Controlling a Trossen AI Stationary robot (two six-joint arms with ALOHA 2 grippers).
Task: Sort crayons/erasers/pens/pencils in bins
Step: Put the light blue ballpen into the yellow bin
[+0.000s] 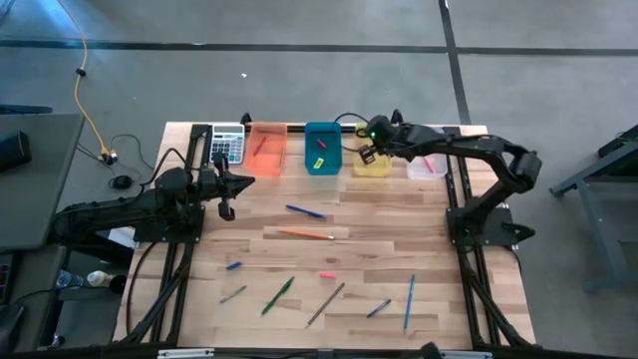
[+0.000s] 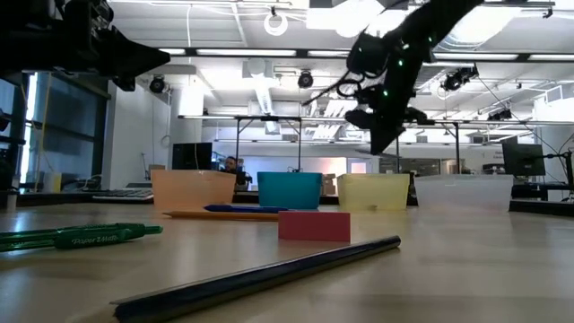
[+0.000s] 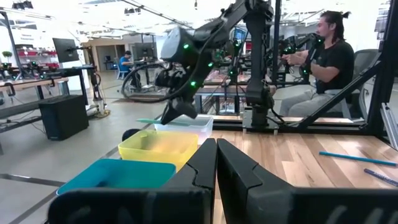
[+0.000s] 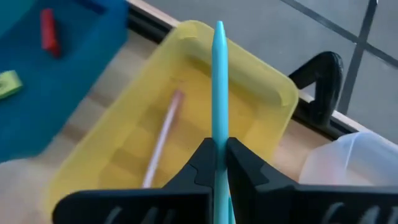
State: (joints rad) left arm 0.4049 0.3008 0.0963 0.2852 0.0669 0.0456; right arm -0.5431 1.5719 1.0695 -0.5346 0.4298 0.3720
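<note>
Four bins stand in a row along the far edge of the counter (image 1: 399,299) in the high view: orange bin (image 1: 266,148), teal-blue bin (image 1: 322,150), yellow bin (image 1: 373,166) and clear bin (image 1: 427,167). The right gripper (image 1: 367,152) reaches over the yellow bin, its arm bent at the elbow. The left gripper (image 1: 227,207) waits closed and empty, near the calculator (image 1: 228,144). Several pens and pencils lie loose on the counter.

In the low view, a pink eraser (image 2: 314,225) lies near the camera, and the right gripper (image 2: 378,135) hangs above the yellow bin (image 2: 374,191).

In the left wrist view, the left gripper (image 3: 216,163) has its fingers pressed together.

In the right wrist view, the right gripper (image 4: 219,163) clamps a teal pen (image 4: 219,81), which points over the yellow bin (image 4: 261,74); probably it is ready for release, because one thin stick (image 4: 163,140) lies there already.
</note>
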